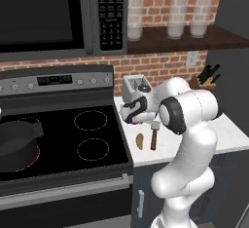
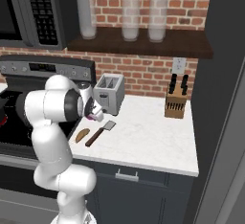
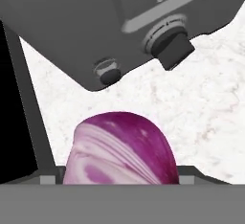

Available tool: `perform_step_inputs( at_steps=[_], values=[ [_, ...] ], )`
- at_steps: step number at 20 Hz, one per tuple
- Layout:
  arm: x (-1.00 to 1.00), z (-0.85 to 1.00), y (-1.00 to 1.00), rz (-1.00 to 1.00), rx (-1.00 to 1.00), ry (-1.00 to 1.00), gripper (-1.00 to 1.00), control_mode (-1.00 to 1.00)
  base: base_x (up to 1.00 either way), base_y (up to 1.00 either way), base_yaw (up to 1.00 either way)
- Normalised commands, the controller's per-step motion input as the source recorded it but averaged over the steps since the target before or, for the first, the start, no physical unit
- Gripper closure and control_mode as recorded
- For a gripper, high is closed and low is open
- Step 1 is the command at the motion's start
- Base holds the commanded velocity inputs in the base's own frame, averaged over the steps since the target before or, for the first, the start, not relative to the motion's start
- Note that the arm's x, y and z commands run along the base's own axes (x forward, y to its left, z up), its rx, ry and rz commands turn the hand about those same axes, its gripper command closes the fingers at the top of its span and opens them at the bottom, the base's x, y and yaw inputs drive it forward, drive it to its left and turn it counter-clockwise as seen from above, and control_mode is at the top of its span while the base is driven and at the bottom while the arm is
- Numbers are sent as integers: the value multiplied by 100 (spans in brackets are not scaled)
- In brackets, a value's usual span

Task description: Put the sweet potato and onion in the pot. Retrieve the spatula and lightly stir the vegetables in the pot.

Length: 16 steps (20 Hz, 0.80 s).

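Purple-pink onion (image 3: 119, 149) sits on white counter (image 2: 143, 137) just in front of toaster (image 2: 109, 94), w/ gripper (image 1: 132, 116) down around it. Claw approx closed onto bulb's sides, jaws wide since bulb is wide; can't confirm firm hold or lift. Judgement: onion's light, stiff, round, skin smooth & slippery, so grip across widest middle, not paler top. Sweet potato (image 1: 140, 141) & spatula (image 1: 154, 134) lie nearer counter edge than toaster. Pot (image 1: 17, 144) well off toaster, on stove (image 1: 68, 139).
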Motion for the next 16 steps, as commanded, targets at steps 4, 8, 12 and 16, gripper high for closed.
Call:
perform_step_inputs(
  at_steps=[4, 8, 12, 16],
  values=[
    [-99, 86, 0, 7, 0, -7, 100, -100, 0, 0, 0],
    [-100, 100, -7, 4, 0, 0, 100, -100, 0, 0, 0],
    [-100, 100, -12, 7, 0, 3, 100, -100, 0, 0, 0],
    [-100, 100, -11, 10, -3, 10, 100, -100, 0, 0, 0]
  ],
)
